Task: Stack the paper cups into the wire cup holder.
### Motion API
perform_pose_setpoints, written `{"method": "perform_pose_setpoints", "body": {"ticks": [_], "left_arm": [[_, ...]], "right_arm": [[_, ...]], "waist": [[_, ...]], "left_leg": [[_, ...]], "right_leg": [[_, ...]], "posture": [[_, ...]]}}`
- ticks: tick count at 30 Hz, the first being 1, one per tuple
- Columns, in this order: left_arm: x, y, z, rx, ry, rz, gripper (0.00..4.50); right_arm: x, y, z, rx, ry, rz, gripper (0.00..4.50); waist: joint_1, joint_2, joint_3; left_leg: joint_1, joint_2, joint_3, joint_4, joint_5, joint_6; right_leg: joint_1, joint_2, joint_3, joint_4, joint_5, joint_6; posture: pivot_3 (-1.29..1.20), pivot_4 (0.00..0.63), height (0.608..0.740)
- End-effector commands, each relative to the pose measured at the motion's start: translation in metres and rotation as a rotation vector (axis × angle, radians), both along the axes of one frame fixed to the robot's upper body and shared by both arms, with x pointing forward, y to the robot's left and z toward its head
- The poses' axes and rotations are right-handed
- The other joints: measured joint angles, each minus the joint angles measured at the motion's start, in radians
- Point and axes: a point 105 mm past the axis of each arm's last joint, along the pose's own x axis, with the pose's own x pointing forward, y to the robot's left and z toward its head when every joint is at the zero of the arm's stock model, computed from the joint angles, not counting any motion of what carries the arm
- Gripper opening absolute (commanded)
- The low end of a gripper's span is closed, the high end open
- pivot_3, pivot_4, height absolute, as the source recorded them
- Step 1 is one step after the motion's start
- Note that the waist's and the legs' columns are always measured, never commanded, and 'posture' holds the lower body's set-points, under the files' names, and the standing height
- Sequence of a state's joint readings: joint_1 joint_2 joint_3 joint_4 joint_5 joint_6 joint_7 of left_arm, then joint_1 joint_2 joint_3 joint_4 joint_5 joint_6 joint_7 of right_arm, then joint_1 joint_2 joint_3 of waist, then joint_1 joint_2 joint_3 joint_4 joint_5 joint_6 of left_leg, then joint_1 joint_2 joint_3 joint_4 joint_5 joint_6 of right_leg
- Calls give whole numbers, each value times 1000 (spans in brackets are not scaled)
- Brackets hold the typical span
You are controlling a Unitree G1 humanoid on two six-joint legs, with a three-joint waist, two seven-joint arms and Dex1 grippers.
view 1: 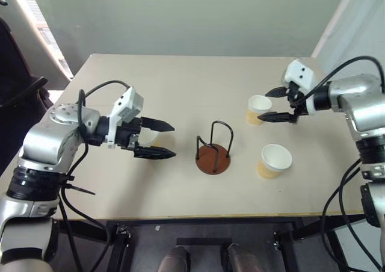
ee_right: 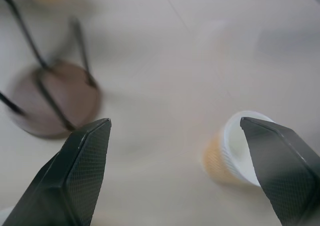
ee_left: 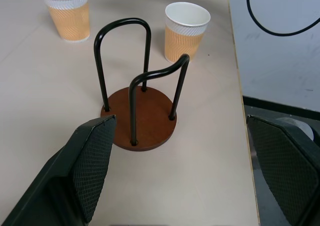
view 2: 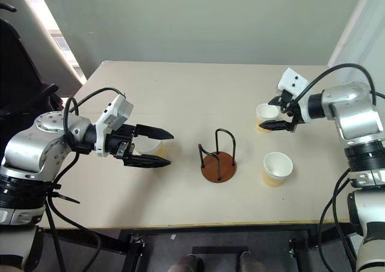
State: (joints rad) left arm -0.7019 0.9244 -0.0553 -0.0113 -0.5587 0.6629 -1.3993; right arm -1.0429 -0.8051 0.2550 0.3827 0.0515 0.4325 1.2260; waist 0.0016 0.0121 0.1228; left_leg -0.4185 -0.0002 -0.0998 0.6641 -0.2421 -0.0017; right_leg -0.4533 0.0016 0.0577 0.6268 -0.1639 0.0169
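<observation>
You are looking at the wire cup holder (view 1: 214,151) standing empty near the middle of the table (view 1: 180,79), with no cup in it. Two paper cups are standing upright to its right: one (view 1: 275,160) nearer the front edge, the other (view 1: 258,109) farther back. The right gripper (view 1: 278,105) is hovering just beside that farther cup, fingers spread wide and gripping nothing; its lower finger is covering part of the cup's wall. The left gripper (view 1: 161,139) is hanging left of the holder, jaws also wide apart and empty. A third cup (view 2: 148,145) is sitting behind its fingers, mostly hidden, only some of its white top and tan side showing.
</observation>
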Motion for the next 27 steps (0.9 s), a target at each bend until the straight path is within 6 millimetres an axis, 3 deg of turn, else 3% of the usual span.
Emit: {"method": "perform_pose_setpoints", "body": {"ticks": [1, 8, 21, 24, 27], "left_arm": [[1, 4, 16, -10, -65, 12, 4500], [0, 10, 15, -6, -63, 36, 4500], [-2, 12, 13, 1, -54, 40, 4500], [-1, 11, 12, 2, -53, 38, 4500], [-1, 11, 12, 3, -53, 36, 4500]], "right_arm": [[13, -4, -1, -126, -58, 13, 4289], [34, -12, -17, -252, -48, -1, 4289], [49, -5, -30, -435, -66, 34, 4289], [51, -2, -32, -458, -66, 31, 3695], [52, -2, -33, -470, -65, 31, 2695]], "waist": [[0, 0, 0], [1, 0, 0], [2, 1, 0], [2, 1, 0], [3, 1, 0]], "left_leg": [[0, 0, 0, 0, 0, 0], [-1, 0, 0, -2, -1, 0], [-1, 0, 0, -2, -2, -2], [-1, 0, 0, -2, -3, -2], [-1, 0, 0, -3, -3, -2]], "right_leg": [[0, 0, 0, 0, 0, 0], [-2, 0, 0, 0, 0, 0], [-2, 0, 0, 0, -1, -1], [-2, 0, 0, 0, -1, -1], [-3, 0, 0, 0, -1, -2]], "posture": [[0, 150, 740], [0, 150, 740], [0, 150, 740], [0, 150, 740], [0, 150, 740]]}}
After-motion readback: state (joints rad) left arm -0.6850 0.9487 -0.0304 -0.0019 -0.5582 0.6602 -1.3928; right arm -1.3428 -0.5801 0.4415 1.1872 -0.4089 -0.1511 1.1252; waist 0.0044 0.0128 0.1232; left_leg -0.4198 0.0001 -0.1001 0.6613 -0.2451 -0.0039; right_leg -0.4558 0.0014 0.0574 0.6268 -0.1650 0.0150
